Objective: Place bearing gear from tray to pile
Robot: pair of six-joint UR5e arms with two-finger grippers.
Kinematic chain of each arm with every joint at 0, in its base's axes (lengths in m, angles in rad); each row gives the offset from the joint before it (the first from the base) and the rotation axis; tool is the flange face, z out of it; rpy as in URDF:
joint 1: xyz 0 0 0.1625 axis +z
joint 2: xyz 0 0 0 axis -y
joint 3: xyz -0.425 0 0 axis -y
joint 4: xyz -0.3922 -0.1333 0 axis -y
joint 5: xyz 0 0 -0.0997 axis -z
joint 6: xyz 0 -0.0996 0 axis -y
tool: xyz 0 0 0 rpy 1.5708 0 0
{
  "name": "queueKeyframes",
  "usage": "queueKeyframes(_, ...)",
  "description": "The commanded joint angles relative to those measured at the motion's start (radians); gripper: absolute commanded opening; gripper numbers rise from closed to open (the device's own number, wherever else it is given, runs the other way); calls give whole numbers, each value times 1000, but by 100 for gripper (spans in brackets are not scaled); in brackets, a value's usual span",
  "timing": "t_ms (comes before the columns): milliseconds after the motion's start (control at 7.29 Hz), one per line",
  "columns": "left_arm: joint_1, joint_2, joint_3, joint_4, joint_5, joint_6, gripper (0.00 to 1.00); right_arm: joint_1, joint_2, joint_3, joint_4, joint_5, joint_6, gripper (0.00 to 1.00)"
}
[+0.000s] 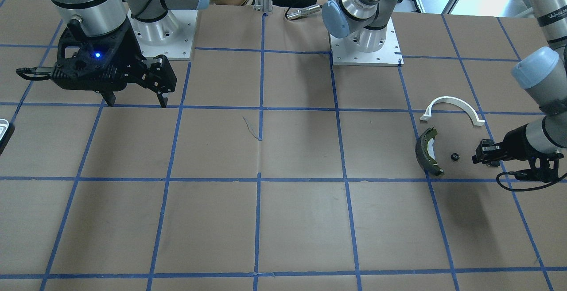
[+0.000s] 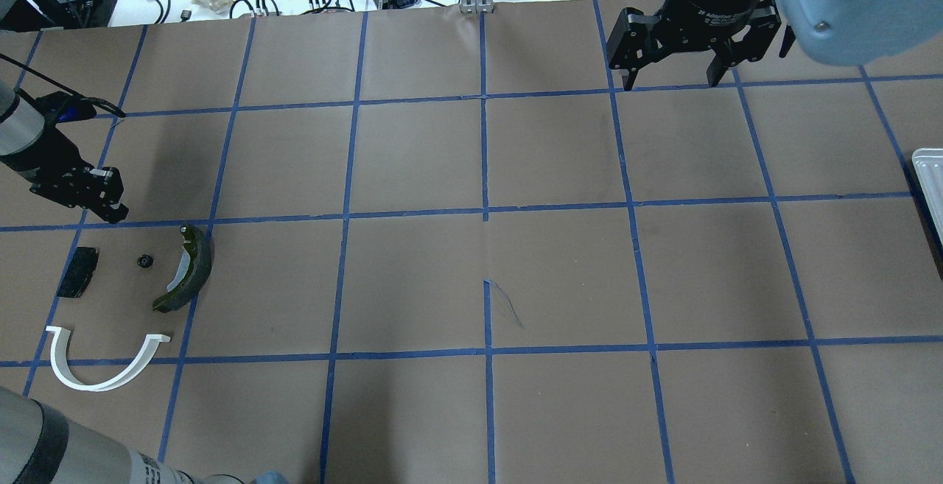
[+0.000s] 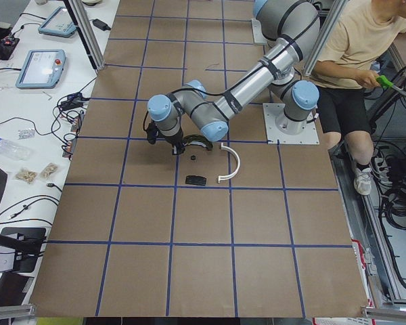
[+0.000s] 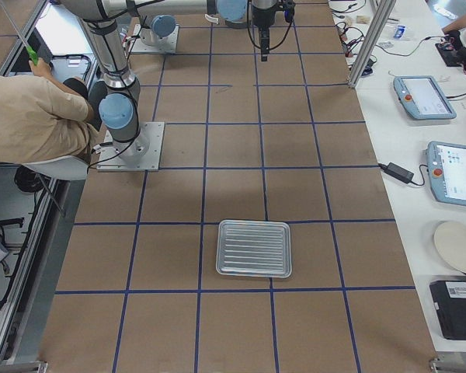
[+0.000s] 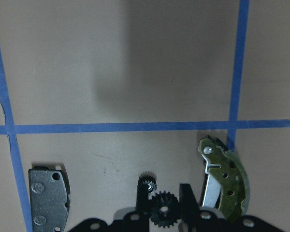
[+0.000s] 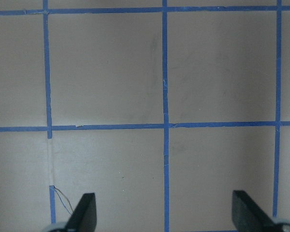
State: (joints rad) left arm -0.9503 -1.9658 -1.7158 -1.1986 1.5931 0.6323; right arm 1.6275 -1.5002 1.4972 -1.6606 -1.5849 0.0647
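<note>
The bearing gear (image 2: 145, 261) is a small black toothed part. It lies on the table in the pile, between the black rectangular pad (image 2: 77, 272) and the dark brake shoe with olive rim (image 2: 193, 267). The white half-ring bracket (image 2: 92, 385) lies nearer the robot. My left gripper (image 2: 110, 208) hovers just beyond the gear, apart from it, fingers closed on a second black gear. In the left wrist view the second gear (image 5: 162, 212) shows between the fingers (image 5: 142, 198). My right gripper (image 2: 670, 86) is open and empty, raised on the far right side. The tray (image 4: 254, 249) looks empty.
The tray's edge (image 2: 930, 174) shows at the table's right end in the overhead view. Blue tape lines grid the brown table. A seated person (image 3: 355, 61) is behind the robot bases. Cables and tablets lie on the white bench beyond the table's far edge.
</note>
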Motion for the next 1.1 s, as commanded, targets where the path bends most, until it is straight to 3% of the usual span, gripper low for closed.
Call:
queueKeyframes(0, 54, 2, -115, 129, -1, 69, 0, 0, 0, 0, -1, -1, 3, 100)
queueKeyframes(960, 59, 1, -157, 131, 2, 98, 0, 2, -2, 0, 5, -1, 10, 100)
